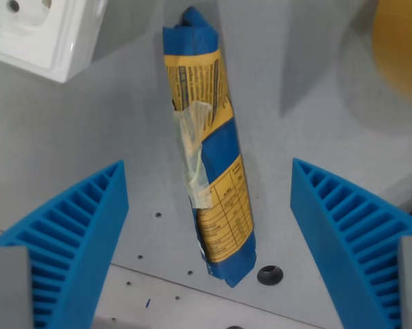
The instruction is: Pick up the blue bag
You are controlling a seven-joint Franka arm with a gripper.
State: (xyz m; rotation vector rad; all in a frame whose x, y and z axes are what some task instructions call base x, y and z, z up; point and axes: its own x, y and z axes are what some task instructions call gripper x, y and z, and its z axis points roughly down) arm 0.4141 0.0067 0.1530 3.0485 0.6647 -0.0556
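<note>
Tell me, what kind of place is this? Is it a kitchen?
Probably not a kitchen, more likely a robot lab bench. A grey table with small screw holes, a loose white wall socket, and a robot gripper with blue ribbed fingers open over a taped blue bag.

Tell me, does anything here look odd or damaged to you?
Yes: the blue bag lying between the open claw fingers has a strip of crumpled, yellowish tape stuck across its middle, as if it had been patched or resealed. The bag also lies slightly slanted. Nothing appears spilled.
</note>
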